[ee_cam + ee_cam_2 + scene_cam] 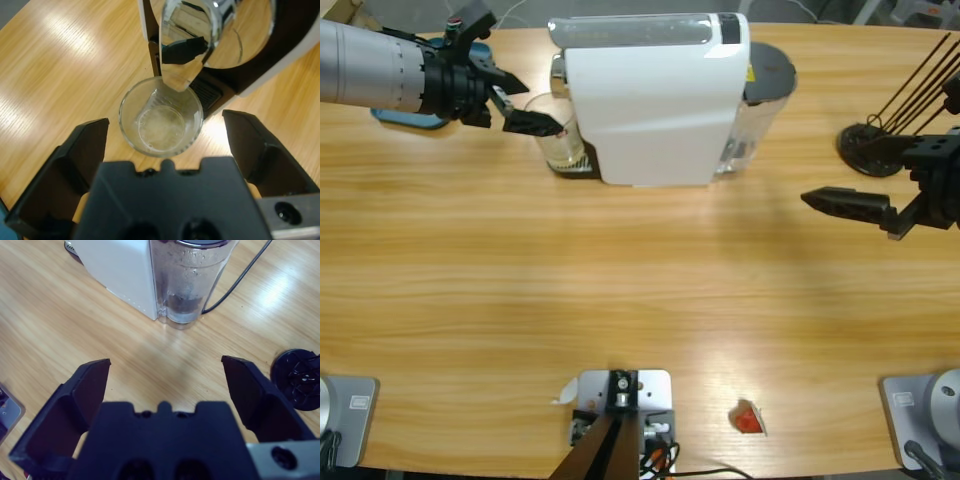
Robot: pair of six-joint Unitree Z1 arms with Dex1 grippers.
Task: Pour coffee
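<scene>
**Coffee glass still under the spout, grab it square**

Coffee (161, 129) is a thin layer in the glass (161, 122) under the machine (655, 95).

High view: left gripper (525, 110) right at the glass.

Left wrist: jaws wide, glass btwn them; I'd close low w/o tilting.

Right wrist: right gripper (165, 385) wide, holding nothing.

three cameras: one fixed overhead, one on each wrist.

the high view looks straight down on the whole surface (620, 300), the white coffee machine (655, 100) at its far edge. the left wrist view looks steeply down from close above a glass (161, 122) under the machine's spout; the same glass (563, 145) shows in the high view at the machine's left. the right wrist view sits further back, tilted down across bare wood toward the machine's water tank (192, 280), shared with the high view at the machine's right.
</scene>
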